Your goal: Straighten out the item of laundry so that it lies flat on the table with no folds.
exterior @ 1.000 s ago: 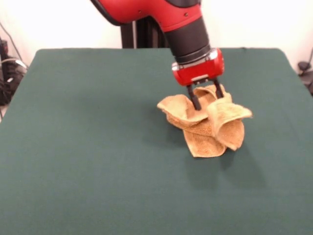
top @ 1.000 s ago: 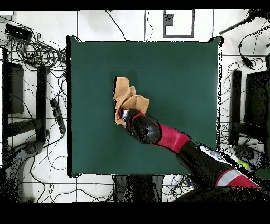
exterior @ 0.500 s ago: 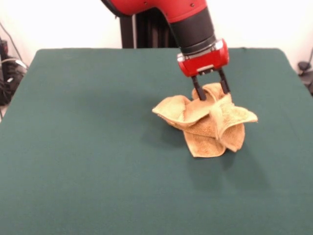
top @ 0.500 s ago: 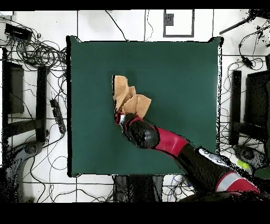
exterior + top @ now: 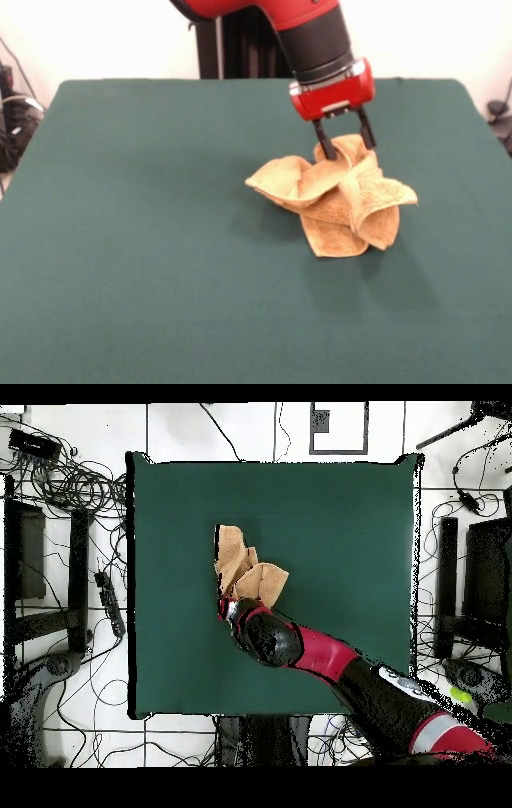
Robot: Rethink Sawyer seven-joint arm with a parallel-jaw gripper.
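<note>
Gripper (image 5: 347, 145): hangs from the red and black arm (image 5: 316, 36), its two dark fingers (image 5: 325, 147) parted and pointing down; a raised fold of the towel sits in the gap between them, and whether they press on it cannot be made out. In the overhead view the arm covers the gripper (image 5: 229, 608), which shows only as a bit of red at the towel's edge.

Towel (image 5: 336, 196): directly under and just in front of the gripper, crumpled into a bunched heap with several flaps turned up and over each other. One flap spreads out to the gripper's side toward the picture's left, another curls over toward the right, and a flatter corner lies on the table nearest the camera. From overhead the towel (image 5: 244, 571) is a narrow folded clump stretching away from the gripper.

Table (image 5: 144, 240): dark green, far wider than the towel, bare on all sides of the heap.
</note>
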